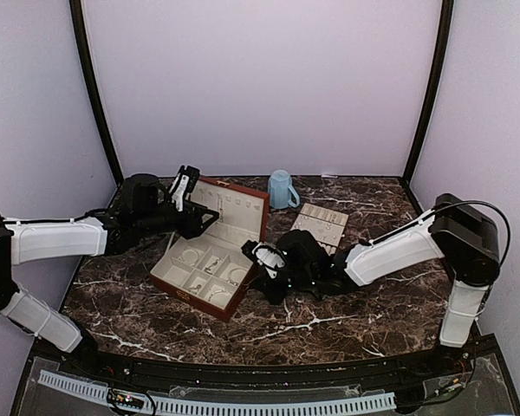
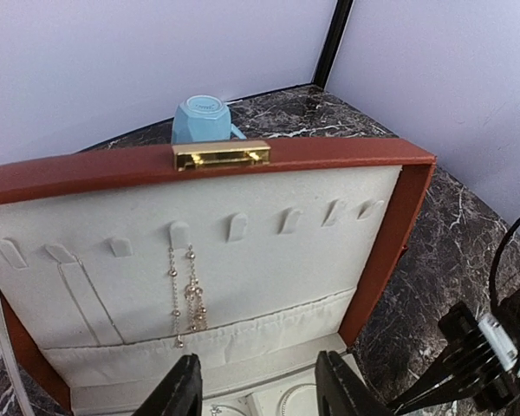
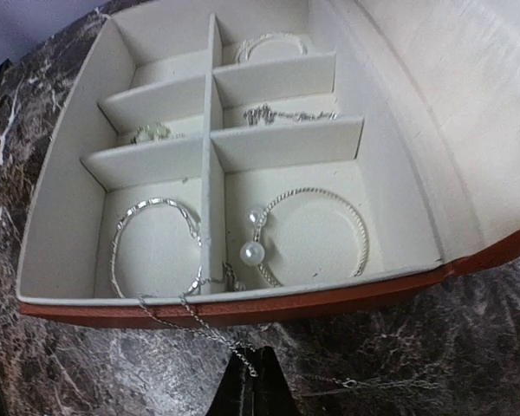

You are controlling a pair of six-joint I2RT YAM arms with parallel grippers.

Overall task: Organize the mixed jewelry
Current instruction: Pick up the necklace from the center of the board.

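The reddish-brown box [image 1: 210,302] stands open mid-table, with jewelry in its cream compartments. In the right wrist view a pearl-tipped bracelet hoop [image 3: 357,227] and a second hoop [image 3: 121,236] lie in the near compartments. A short chain [image 3: 286,113], a ring [image 3: 269,43] and a small piece [image 3: 152,133] lie further back. My right gripper [image 3: 253,386] is shut on a thin silver chain [image 3: 199,321] that drapes over the box's front wall [image 3: 347,290]. My left gripper [image 2: 260,394] is open and empty in front of the lid [image 2: 269,225], where a beaded chain [image 2: 186,299] hangs from a hook.
A light blue mug [image 1: 282,189] stands behind the box and shows over the lid in the left wrist view [image 2: 204,117]. A cream slotted tray [image 1: 321,225] lies right of the box. The right arm [image 1: 390,251] reaches across the marble table [image 1: 355,303]. A loose chain end [image 3: 373,381] lies on the table.
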